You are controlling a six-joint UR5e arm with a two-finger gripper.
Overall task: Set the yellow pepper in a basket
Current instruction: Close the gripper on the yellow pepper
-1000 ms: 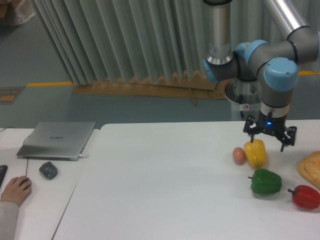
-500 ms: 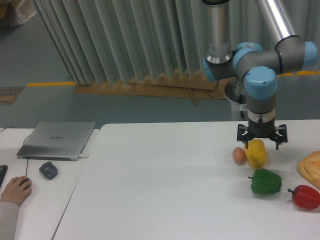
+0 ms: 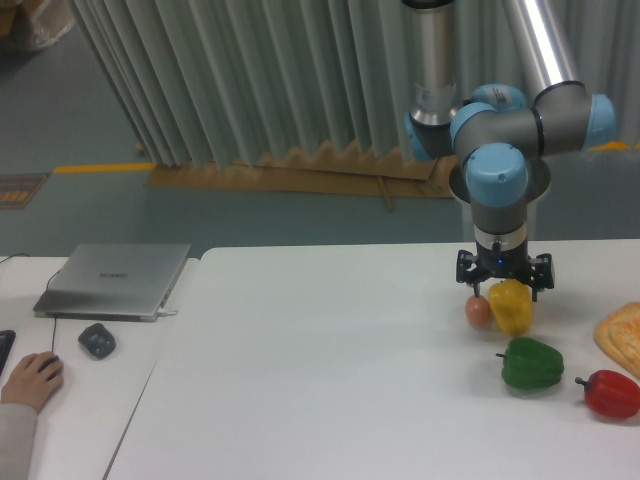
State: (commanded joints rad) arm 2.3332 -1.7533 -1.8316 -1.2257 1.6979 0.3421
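Observation:
The yellow pepper (image 3: 511,308) lies on the white table (image 3: 330,380) at the right, glossy and lobed. My gripper (image 3: 503,284) hangs directly over its top, pointing down. The dark fingers (image 3: 466,277) are spread wide to either side, so the gripper is open and holds nothing. I cannot tell whether the fingertips touch the pepper. A tan, textured object (image 3: 622,337) is cut off by the right edge of the frame; I cannot tell whether it is the basket.
A small tan egg (image 3: 478,311) sits right against the yellow pepper's left side. A green pepper (image 3: 531,364) and a red pepper (image 3: 611,393) lie nearer the front. A laptop (image 3: 115,279), a mouse (image 3: 96,340) and a person's hand (image 3: 30,381) are at the far left.
The gripper has swung left and turned about its axis, from up and right of the yellow pepper to straight over it. The pepper and the other things have not moved.

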